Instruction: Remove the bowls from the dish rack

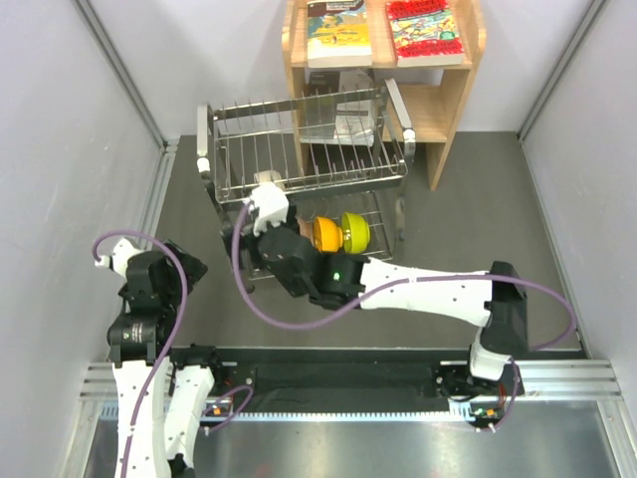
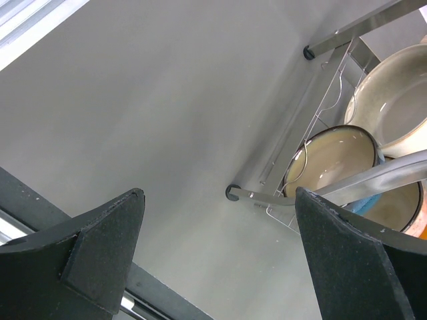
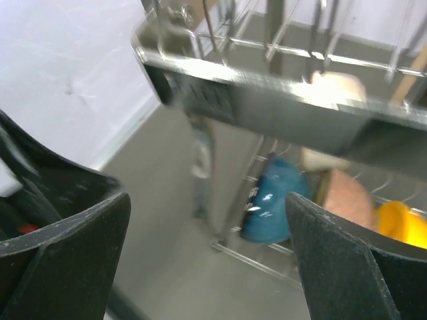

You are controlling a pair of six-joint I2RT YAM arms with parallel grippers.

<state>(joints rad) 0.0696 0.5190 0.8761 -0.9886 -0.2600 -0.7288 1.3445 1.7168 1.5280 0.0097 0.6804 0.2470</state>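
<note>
Dark grey matting covers the table (image 1: pixel 478 219), with pale walls all round, and the dish rack (image 1: pixel 249 149) stands at the far middle of it. So the job right now, as I read it, is getting the first bowl out of the rack's lower tier. The right gripper (image 3: pixel 207 200) hovers at the rack's front-left corner with its fingers spread wide and nothing between them. The teal bowl (image 3: pixel 270 200) is the closest one, standing on edge under the upper tier. The pinkish-brown bowl (image 3: pixel 347 197) is right next to it, then the orange bowl (image 1: pixel 326 234) and the yellow-green bowl (image 1: pixel 356 231) further along the same row. There's a pale blob behind the rack's top rail that might be the cream one, but it's too blurry to call. My take: dip below that top rail, come in low, pinch the teal rim cleanly and draw it out toward the rack's front so it doesn't drag its neighbour. The rail, the rack's corner leg and the upright wires are what's in the way. The left gripper (image 2: pixel 220 200) sits off the rack's left-front, also spread and empty, not blocking anything. A wooden bookshelf (image 1: pixel 448 110) stands just behind the rack with books (image 1: pixel 338 30) lying on top, so it's no bother.
</note>
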